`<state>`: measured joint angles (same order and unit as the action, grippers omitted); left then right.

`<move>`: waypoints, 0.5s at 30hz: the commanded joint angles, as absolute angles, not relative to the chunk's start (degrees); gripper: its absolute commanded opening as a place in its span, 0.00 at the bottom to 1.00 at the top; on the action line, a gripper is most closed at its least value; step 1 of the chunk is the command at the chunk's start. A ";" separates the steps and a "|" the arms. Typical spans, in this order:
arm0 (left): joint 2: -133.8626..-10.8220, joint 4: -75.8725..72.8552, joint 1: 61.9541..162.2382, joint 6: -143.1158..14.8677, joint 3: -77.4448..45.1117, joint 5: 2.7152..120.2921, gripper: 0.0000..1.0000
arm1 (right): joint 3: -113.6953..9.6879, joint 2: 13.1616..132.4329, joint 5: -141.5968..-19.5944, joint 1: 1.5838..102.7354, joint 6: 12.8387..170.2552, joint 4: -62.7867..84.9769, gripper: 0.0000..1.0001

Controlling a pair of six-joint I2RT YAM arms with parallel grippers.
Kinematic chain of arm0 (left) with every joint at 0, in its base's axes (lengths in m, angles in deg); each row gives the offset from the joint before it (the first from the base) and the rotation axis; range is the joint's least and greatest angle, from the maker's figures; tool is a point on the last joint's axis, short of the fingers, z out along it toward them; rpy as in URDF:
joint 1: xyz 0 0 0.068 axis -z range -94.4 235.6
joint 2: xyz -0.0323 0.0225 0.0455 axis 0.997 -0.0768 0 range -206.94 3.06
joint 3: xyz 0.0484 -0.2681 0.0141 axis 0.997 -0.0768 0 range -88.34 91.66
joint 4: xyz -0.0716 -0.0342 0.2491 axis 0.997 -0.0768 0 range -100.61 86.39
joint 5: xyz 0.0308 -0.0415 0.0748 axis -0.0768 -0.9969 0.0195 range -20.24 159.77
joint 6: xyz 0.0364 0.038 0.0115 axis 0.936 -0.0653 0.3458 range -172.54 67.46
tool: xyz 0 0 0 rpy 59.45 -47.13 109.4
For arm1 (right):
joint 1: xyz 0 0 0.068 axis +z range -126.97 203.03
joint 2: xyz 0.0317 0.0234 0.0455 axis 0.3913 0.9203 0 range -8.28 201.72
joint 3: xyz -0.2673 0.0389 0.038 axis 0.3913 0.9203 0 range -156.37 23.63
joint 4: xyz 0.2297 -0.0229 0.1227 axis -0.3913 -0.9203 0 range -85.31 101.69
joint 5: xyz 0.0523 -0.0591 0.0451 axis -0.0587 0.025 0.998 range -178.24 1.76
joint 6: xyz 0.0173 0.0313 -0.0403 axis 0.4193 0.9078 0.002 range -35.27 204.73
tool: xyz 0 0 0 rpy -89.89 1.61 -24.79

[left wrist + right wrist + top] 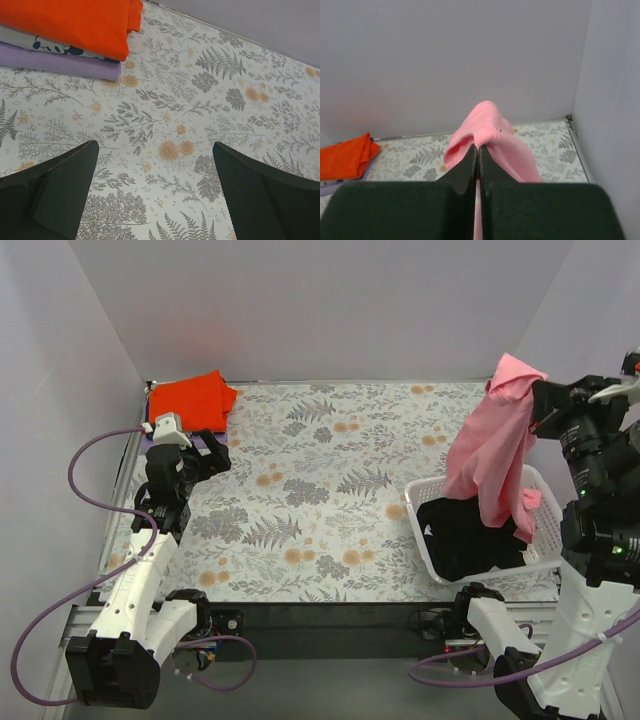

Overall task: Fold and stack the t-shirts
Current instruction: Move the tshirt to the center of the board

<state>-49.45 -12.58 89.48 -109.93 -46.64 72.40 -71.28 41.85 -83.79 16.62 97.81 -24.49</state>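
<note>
Right gripper (478,150): both dark fingers pressed flat together, a fold of the pink t-shirt (487,120) pinched at their tips. Cloth bunches into a rounded hump above the tips, with an open fold on the left; the rest falls away down the right side of the fingers. Beyond it, the table (547,142), fern-and-flower print. Far left on it, an orange-red t-shirt (345,157), folded, well apart from the pink one. Plain pale walls (445,60) behind, meeting in a corner at right.
</note>
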 commanded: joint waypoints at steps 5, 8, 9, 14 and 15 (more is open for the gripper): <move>-50.46 -12.40 89.82 -109.32 -46.24 67.68 0.98 | -87.53 59.01 -58.21 16.44 105.01 -9.96 0.01; -51.34 -12.32 89.82 -110.02 -45.71 65.38 0.98 | -94.46 64.55 -55.82 17.67 107.57 -6.96 0.01; -51.34 -12.23 89.73 -110.11 -45.71 64.50 0.98 | -95.80 65.80 -55.28 18.11 108.28 -6.07 0.01; -52.04 -11.00 89.82 -109.85 -45.45 61.16 0.98 | -104.93 74.05 -57.64 29.78 106.45 -4.74 0.01; -52.22 -10.47 89.82 -109.94 -45.18 60.37 0.98 | -105.65 75.11 -59.83 31.98 104.61 -5.09 0.01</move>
